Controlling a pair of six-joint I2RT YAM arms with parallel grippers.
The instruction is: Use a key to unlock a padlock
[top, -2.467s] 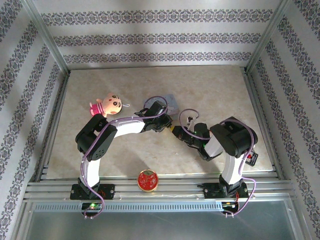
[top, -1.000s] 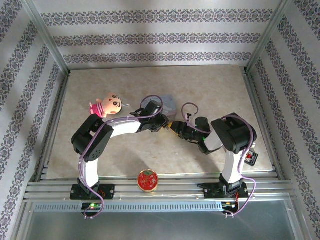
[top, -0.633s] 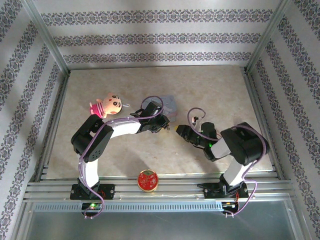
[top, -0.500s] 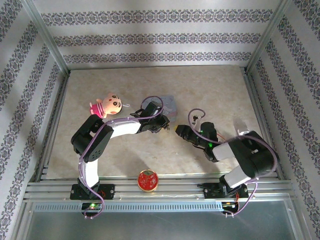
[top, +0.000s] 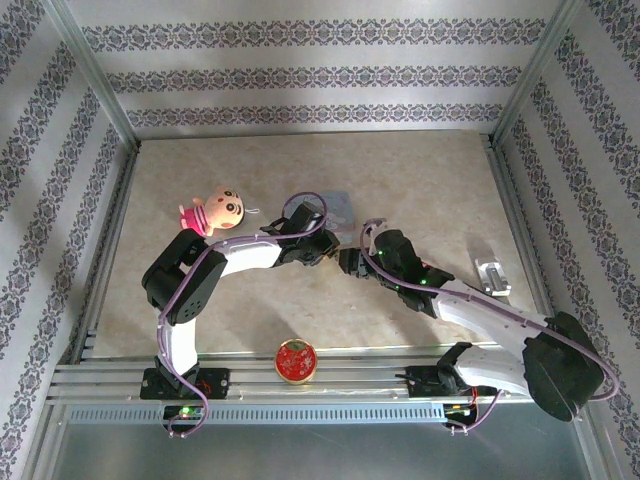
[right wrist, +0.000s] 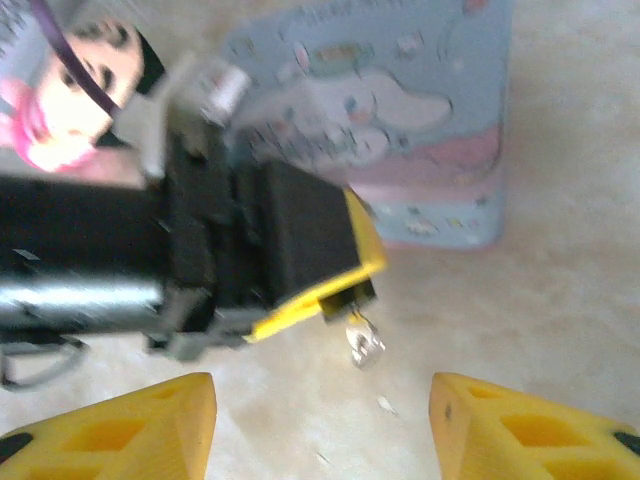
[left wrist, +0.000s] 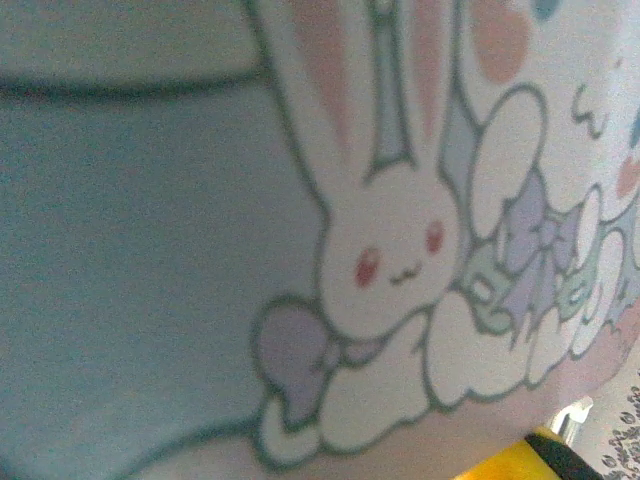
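My left gripper (top: 335, 251) is shut on a small silvery key (right wrist: 363, 342), which hangs down from its yellow-edged fingertips (right wrist: 352, 287). In the left wrist view the key (left wrist: 573, 420) glints beside a yellow fingertip (left wrist: 515, 466). My right gripper (right wrist: 320, 420) faces it from close by, open, with its yellow fingers (right wrist: 130, 425) wide apart and nothing between them. In the top view the right gripper (top: 348, 263) almost meets the left one. A silvery metal object (top: 492, 276), apparently the padlock, lies on the table at the right, away from both grippers.
A blue cartoon-rabbit pouch (top: 341, 208) lies flat just behind the left gripper and close under the left wrist camera (left wrist: 300, 200). A pink doll (top: 214, 208) lies to the left. A round red tin (top: 296, 361) sits at the near edge. Metal frame rails border the table.
The right arm has risen and stretched out above the table, its elbow swinging right and uncovering the silvery object. Its gripper pulled back, then returned close to the left gripper, which barely moved.
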